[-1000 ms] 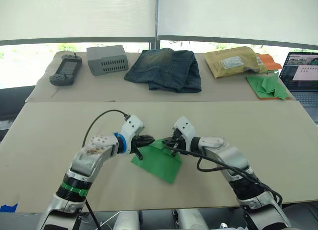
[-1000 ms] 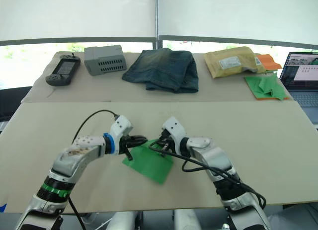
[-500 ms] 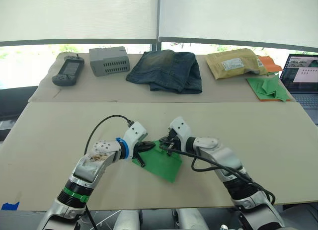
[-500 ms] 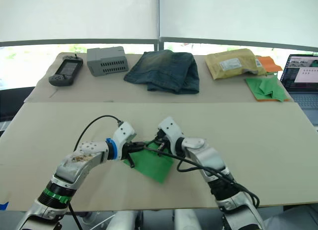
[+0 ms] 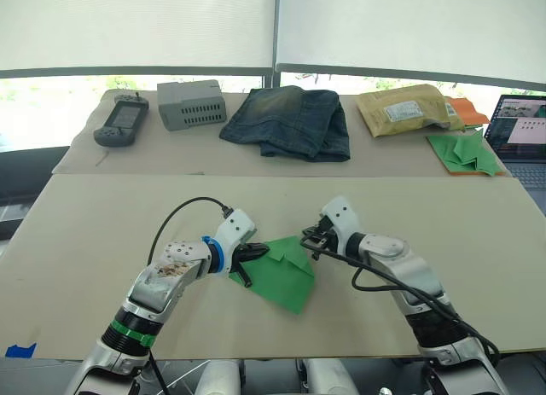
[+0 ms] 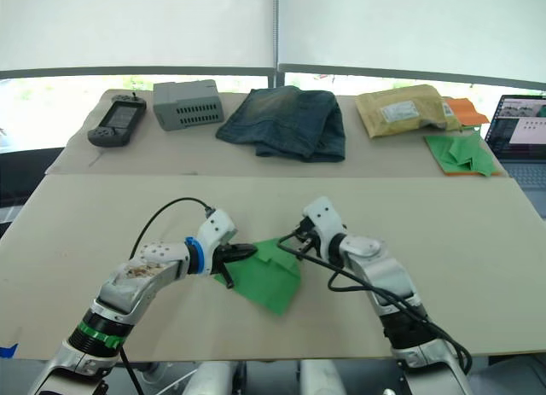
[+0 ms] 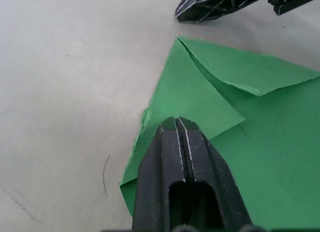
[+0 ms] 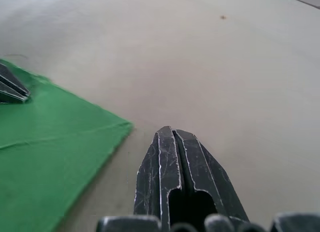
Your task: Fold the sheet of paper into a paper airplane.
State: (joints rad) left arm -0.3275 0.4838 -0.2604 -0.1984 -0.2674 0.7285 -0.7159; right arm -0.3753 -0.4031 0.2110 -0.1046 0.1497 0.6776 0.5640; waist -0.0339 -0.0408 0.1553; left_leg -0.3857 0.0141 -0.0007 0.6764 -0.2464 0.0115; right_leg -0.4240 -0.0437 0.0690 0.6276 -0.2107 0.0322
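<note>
So the sheet of paper (image 5: 281, 272) is lying flat on the near table (image 5: 102, 241), pretty much dead center between the two arms. It's bright green, and its far corners are folded in so the far end comes to a point; the wrist shot shows the two flaps (image 7: 220, 86) meeting along a crease. The near end is a plain corner pointing toward the robot.

The left gripper (image 5: 258, 253) is at the paper's left edge, fingers squeezed together with nothing between them, and the tips are resting on top of the left flap. From its own wrist cam the clenched fingers (image 7: 185, 157) sit right over the green.

The right gripper (image 5: 307, 237) is just beside the pointed far end of the sheet, on the right side. Its fingers (image 8: 175, 162) are also pressed closed, not gripping anything, and they're over bare table with the paper's edge close by, not touching as far as I can see.

Further back there's a second table (image 5: 171, 152) with a bunch of stuff: a black handheld device (image 5: 118, 122), a grey box (image 5: 193, 104), folded jeans (image 5: 290, 120), a yellow padded mailer (image 5: 404, 110), a pile of green paper shapes (image 5: 465, 149) on an orange sheet (image 5: 467, 110), and a laptop (image 5: 520, 137) at the right edge.
</note>
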